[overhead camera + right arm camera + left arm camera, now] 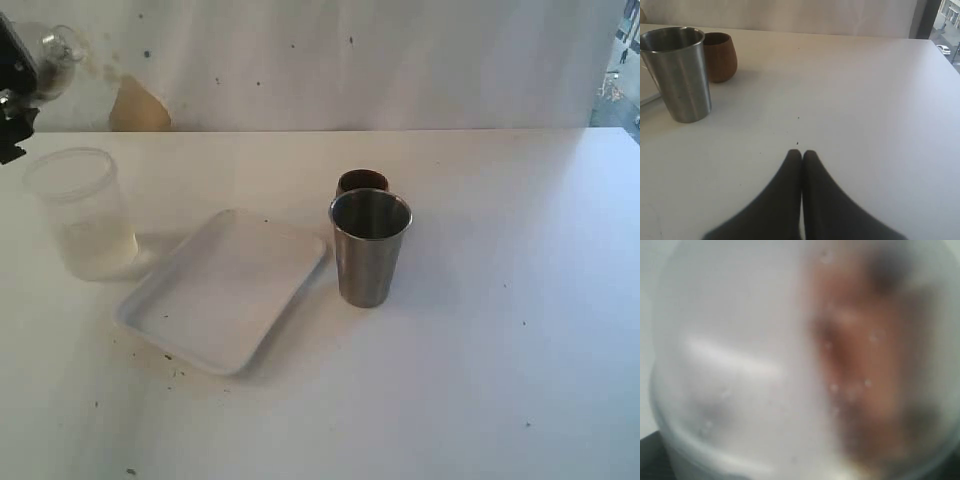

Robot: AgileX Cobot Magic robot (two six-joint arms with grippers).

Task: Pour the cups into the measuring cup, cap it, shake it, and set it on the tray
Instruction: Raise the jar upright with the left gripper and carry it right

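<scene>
filling the left wrist view, the measuring cup [765,370] is a blur of clear plastic speckled with droplets; the left gripper [14,75] holds it in the air, high and well beyond the tray's [225,290] far left corner; its jaws are hidden behind the cup they grip; the tray lies flat on the white table [500,350]; a frosted cup [80,210] stands upright just off the tray's left side; the steel tumbler [370,248] stands upright just beside the tray's right corner, with the wooden cup [362,182] just behind it; the right gripper [801,152] hangs low over the table, well apart from the tray on the tumbler's side, fingers pressed together on nothing.
</scene>
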